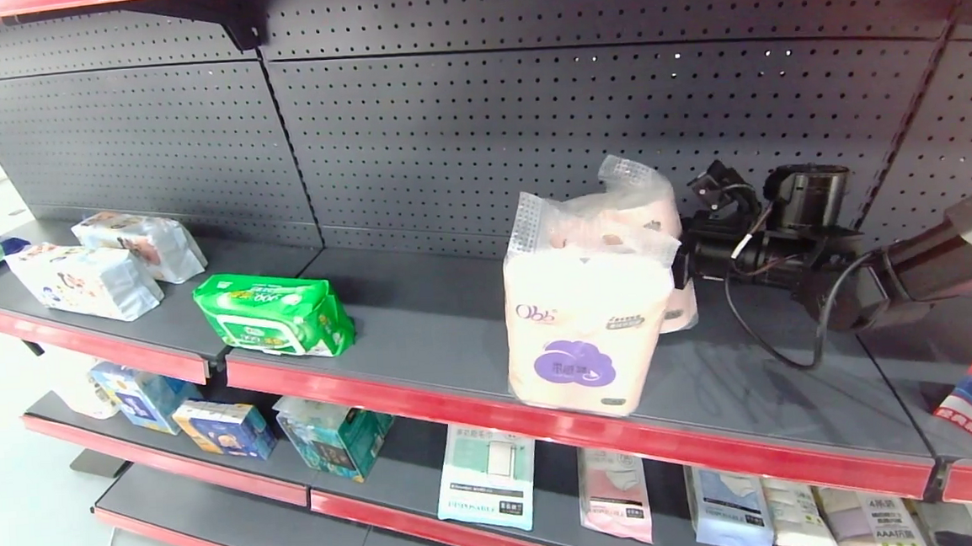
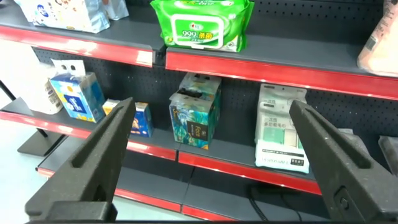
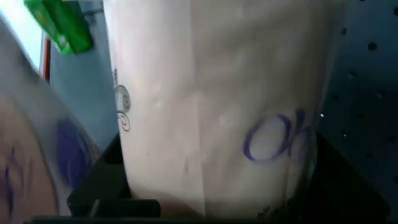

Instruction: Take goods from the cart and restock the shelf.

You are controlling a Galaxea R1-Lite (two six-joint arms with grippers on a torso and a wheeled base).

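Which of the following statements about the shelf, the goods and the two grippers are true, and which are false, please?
1. The green wipes pack lies on the same shelf as the front tissue pack. True.
2. The left gripper clamps a blue box. False: its fingers are wide apart with nothing held.
3. The right gripper grips the rear tissue pack. True.
4. The front tissue pack lies flat on a lower shelf. False: it stands upright on the upper one.
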